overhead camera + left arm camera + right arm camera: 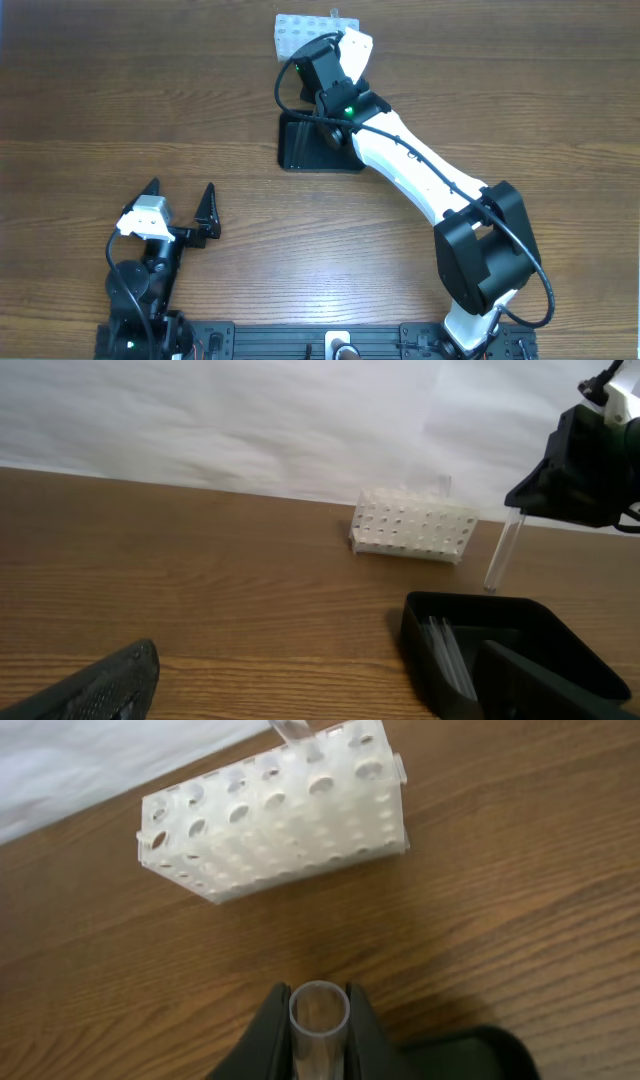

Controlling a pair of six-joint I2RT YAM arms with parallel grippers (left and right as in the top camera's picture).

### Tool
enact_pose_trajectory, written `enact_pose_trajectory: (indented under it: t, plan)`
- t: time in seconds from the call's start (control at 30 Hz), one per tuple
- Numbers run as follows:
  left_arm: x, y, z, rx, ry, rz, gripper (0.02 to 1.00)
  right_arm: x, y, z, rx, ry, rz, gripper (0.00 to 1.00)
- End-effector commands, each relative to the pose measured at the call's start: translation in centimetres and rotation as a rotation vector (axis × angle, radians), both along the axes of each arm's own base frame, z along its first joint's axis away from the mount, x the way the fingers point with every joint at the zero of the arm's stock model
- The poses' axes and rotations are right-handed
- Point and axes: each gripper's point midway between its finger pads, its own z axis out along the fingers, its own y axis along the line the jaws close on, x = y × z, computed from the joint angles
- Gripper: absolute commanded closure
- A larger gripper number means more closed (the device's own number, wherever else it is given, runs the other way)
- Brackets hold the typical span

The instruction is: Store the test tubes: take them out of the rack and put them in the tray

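Observation:
A white perforated rack [305, 33] stands at the table's far edge, with one clear tube [290, 730] still upright in a back-row hole. My right gripper [318, 1020] is shut on a clear test tube [319, 1015] that hangs upright between the rack [275, 815] and the black tray [318, 143]. From the left wrist view the held tube [503, 552] dangles above the table beside the tray [500, 650], which holds a few clear tubes [450, 655]. My left gripper [180, 205] rests open near the front left, far from everything.
Bare wooden table spreads across the left and middle. A white backdrop [250, 420] rises behind the far edge of the table.

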Motion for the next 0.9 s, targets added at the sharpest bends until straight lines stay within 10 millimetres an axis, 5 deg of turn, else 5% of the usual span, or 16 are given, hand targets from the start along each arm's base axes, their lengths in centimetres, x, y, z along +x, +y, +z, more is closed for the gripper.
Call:
enact_pose_trajectory:
  t: [0.03,0.57,0.9]
  plan:
    - [0.0,0.0,-0.1,-0.007,0.001,-0.003,0.018,-1.7,1.3,-1.4,0.050,0.057,0.043,0.987]
    - [0.0,0.0,-0.1,-0.007,0.001,-0.004,0.018,-4.5,0.8,-6.0,0.017,0.174,0.078,0.987]
    - [0.0,0.0,-0.1,-0.007,0.001,-0.004,0.018,-4.5,0.8,-6.6,0.022,0.170,0.079,0.987]
